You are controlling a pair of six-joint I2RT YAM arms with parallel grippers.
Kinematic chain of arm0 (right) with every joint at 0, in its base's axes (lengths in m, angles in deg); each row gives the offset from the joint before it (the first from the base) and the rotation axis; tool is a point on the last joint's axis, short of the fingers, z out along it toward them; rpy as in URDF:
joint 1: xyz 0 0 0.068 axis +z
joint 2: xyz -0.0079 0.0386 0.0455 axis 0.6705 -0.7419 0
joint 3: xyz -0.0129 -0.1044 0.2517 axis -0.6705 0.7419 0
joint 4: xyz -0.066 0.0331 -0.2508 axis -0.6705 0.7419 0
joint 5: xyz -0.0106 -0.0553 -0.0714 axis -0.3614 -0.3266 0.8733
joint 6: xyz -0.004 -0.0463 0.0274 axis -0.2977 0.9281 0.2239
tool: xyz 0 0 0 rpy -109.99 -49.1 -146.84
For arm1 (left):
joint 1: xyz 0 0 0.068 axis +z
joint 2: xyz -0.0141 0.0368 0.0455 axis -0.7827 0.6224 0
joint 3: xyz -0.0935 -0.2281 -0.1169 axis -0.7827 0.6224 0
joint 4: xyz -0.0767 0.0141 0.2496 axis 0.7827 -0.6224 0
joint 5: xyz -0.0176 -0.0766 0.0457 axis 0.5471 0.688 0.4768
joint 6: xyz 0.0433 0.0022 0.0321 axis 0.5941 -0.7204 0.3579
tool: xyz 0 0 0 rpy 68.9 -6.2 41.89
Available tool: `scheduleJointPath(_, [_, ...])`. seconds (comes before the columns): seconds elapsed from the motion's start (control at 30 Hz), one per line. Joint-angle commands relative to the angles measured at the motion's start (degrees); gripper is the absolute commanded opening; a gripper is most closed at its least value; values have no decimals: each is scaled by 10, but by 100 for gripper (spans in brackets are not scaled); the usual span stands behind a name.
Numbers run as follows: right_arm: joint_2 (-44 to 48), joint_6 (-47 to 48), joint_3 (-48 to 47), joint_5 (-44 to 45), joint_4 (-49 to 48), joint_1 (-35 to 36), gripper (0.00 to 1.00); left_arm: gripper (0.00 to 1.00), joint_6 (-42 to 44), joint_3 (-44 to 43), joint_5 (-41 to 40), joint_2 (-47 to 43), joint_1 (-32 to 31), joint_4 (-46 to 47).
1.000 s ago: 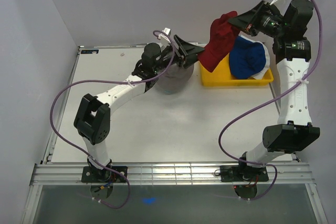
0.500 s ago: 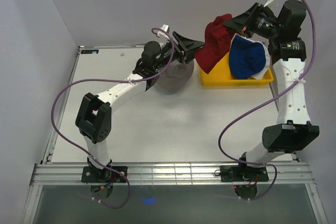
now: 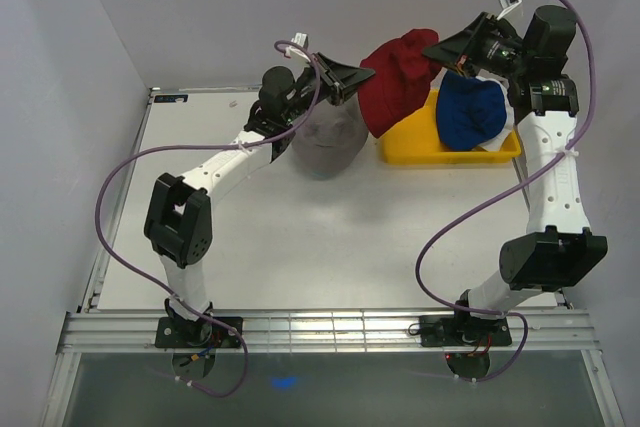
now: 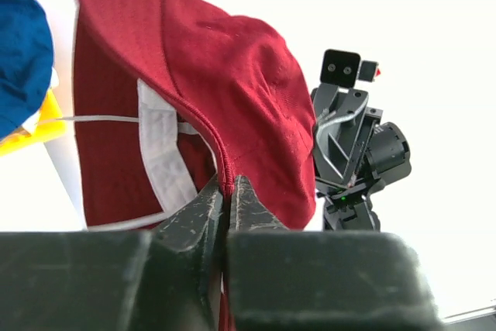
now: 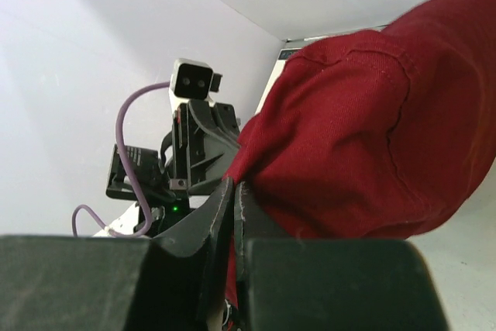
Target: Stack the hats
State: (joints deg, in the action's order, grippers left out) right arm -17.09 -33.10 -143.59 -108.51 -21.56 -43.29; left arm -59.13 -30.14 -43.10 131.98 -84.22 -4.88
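A dark red hat [image 3: 393, 82] hangs in the air between both arms, above the back of the table. My left gripper [image 3: 366, 75] is shut on its brim [image 4: 225, 180] from the left. Opposite it, my right gripper [image 3: 434, 51] is shut on the other edge [image 5: 234, 184]. A grey hat [image 3: 326, 142] sits on the table just below the left gripper. A navy blue hat [image 3: 470, 112] lies in the yellow tray [image 3: 420, 153], with a bit of white hat [image 3: 492, 146] under it.
The yellow tray stands at the back right of the table. White walls close in the back and both sides. The left arm's purple cable [image 3: 125, 172] loops over the left half of the table.
The right gripper carried the red hat slightly leftward and down. My left gripper rose from beside the grey hat and closed on the red hat's brim.
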Motion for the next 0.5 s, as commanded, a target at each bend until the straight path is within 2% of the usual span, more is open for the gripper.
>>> scheduleJointPath(0.0, [-3,15,-4,-22,-29,9,8,12,20,-43,31,13,12,6])
scheduleJointPath(0.1, [-26,29,-12,-18,-19,10,8,4,30,-72,65,39,26,0])
scheduleJointPath(0.23, [-50,40,-25,-7,-12,40,8,0,36,-79,88,65,38,-2])
scheduleJointPath(0.47, [-103,57,-72,28,6,84,8,0,81,-60,106,65,64,-5])
